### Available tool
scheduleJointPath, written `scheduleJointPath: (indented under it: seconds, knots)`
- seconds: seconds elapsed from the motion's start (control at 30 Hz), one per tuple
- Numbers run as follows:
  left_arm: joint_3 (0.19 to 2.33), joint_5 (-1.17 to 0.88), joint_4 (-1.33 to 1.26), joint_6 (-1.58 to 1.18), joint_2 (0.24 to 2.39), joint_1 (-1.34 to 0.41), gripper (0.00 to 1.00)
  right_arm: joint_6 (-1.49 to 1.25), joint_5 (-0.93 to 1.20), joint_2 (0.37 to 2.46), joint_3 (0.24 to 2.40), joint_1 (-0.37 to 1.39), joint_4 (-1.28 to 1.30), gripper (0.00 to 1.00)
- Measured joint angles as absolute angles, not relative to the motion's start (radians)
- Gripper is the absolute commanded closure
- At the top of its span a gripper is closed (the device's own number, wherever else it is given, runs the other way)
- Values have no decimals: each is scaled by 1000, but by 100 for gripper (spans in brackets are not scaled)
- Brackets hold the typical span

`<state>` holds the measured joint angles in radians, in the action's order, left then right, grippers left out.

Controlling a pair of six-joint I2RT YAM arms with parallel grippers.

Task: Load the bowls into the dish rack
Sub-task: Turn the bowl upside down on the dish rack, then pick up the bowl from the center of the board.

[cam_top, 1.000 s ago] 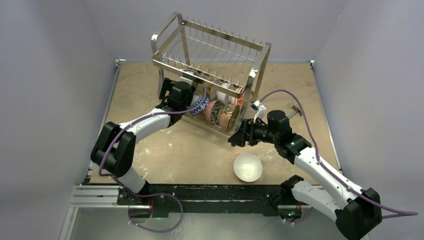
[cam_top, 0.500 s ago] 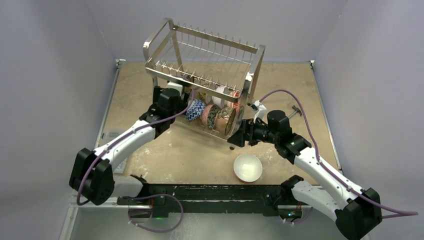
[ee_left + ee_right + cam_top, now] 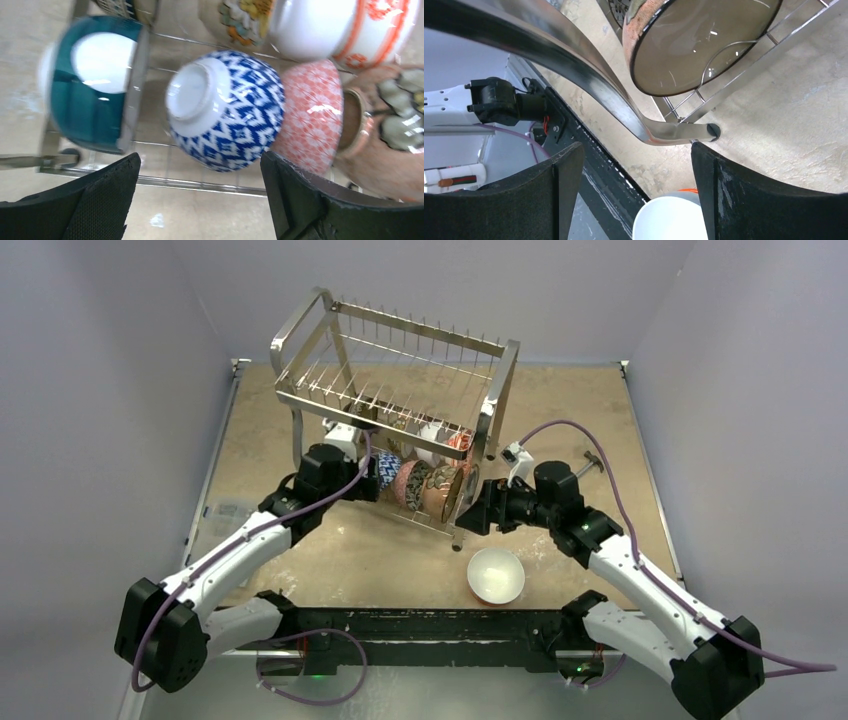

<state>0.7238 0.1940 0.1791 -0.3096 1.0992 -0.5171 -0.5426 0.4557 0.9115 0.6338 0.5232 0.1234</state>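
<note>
The chrome dish rack (image 3: 495,400) stands at the back middle of the table. Its lower tier holds several bowls on edge: teal (image 3: 95,80), blue-and-white (image 3: 225,110), red-patterned (image 3: 310,115), brown (image 3: 370,150) and a white one with orange marks (image 3: 345,30). My left gripper (image 3: 362,478) (image 3: 200,200) is open at the rack's left end, just short of the blue-and-white bowl (image 3: 388,468). My right gripper (image 3: 468,515) (image 3: 636,195) is open at the rack's front right foot (image 3: 713,131), holding nothing. A white bowl (image 3: 496,575) (image 3: 669,220) sits on the table below it.
The rack's curved tubular leg (image 3: 589,70) crosses just ahead of my right fingers, with a tan-rimmed bowl (image 3: 704,40) behind it. The black base rail (image 3: 420,625) runs along the near edge. A small hammer lies at the right.
The rack has shifted left and toward the near edge. My left arm drew back left with it. My right jaws opened wider; that arm barely moved.
</note>
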Motion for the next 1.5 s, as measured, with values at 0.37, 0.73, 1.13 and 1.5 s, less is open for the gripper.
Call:
scheduleJointPath:
  seconds: [0.37,0.73,1.13,1.5]
  knots:
    - [506,-210,-55,-437,1011,-517,16,-611,353,812,633,524,294,21]
    - [311,-344,-213,-676,762,-519,18,-760,156,665,622,523,595,24]
    - [245,-381,-246,-804,709,-526,18,-812,99,612,513,524,725,39]
    - [281,-400,-315,-832,777,-526,18,-820,153,636,419,524,711,100]
